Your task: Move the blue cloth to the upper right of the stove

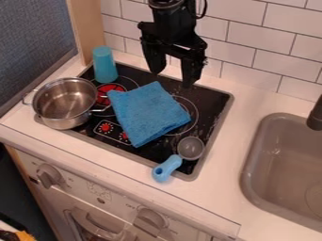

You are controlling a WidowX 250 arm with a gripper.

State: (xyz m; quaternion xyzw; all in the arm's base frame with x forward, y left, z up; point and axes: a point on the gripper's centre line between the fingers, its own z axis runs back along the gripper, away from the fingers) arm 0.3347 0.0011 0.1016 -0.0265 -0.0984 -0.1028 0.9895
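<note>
The black gripper (172,77) hangs over the back edge of the stove with its two fingers spread apart and nothing between them. In front of it and lower lies the blue cloth (146,113), flat and folded, across the middle of the black stovetop (211,101). The gripper does not touch the cloth. Part of the cloth covers the burner rings and reaches the red knob markings near the front.
A metal pot (65,102) stands at the stove's left, with a blue cup (104,65) behind it. A blue-handled scoop (168,168) lies over the front edge. The grey sink (277,164) is at the right; a tiled wall (258,40) rises behind.
</note>
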